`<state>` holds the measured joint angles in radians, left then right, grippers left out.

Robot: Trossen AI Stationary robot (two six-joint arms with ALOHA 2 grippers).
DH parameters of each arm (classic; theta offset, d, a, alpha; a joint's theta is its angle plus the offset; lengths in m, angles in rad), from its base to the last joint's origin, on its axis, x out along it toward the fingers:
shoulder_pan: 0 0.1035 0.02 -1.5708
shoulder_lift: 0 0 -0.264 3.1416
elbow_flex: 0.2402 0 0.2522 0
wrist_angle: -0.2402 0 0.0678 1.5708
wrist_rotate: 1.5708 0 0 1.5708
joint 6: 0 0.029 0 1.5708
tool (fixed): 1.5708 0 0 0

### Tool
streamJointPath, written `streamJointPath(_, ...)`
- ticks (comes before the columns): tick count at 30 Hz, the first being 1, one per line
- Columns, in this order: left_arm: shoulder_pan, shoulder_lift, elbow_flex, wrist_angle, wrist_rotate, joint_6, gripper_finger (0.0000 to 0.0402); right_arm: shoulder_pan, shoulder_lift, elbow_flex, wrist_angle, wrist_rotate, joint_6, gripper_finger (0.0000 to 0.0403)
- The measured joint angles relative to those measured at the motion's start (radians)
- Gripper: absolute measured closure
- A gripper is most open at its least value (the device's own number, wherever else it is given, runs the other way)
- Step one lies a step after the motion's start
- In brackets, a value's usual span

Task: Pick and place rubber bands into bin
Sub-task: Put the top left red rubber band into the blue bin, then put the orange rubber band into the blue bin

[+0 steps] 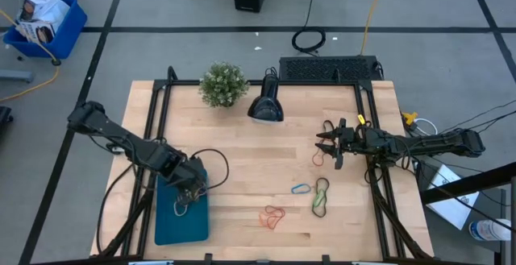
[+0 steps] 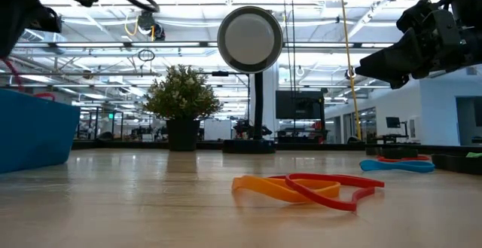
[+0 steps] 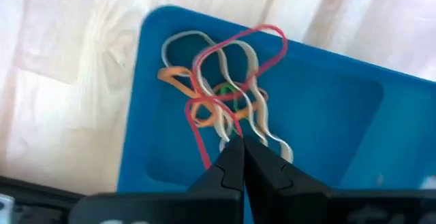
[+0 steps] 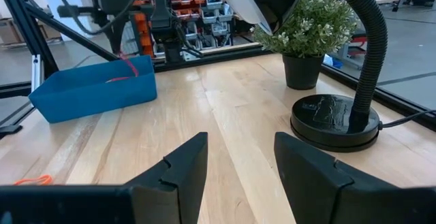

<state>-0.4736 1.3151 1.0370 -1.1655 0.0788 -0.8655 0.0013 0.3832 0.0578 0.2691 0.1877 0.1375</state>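
The teal bin [image 1: 181, 213] lies at the table's near left. My left gripper [image 1: 189, 191] is over its far end, shut on a red rubber band; tan, orange and green ones lie in the bin. Loose bands lie on the wood: blue [image 1: 301, 188], green and dark [image 1: 321, 196], orange and red [image 1: 272, 217], and a red one [image 1: 318, 160]. My right gripper [image 1: 328, 144] is open and empty above the table at the right, near dark bands [image 1: 329, 126]. It also shows in its own wrist view [image 4: 242, 149]. My left gripper pinches the red band between its two fingertips. The fingers point down from above. The loops spread out below the fingers over the bin's floor [image 3: 327, 115]. A red loop [image 4: 126, 64] shows above the bin's wall.
A black desk lamp [image 1: 264, 104] and a small potted plant [image 1: 223, 84] stand at the table's far side. Black cables run along both arms. Bare wood lies between the bin and the loose bands.
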Motion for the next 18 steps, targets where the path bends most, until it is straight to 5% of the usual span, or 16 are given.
streamJointPath(18, 0.008, 0.075, 0.000, 0.014, -0.158, 0.034, 0.0340, 0.000, 0.000, 0.000, -0.001, -0.005, 0.134, 0.0238)
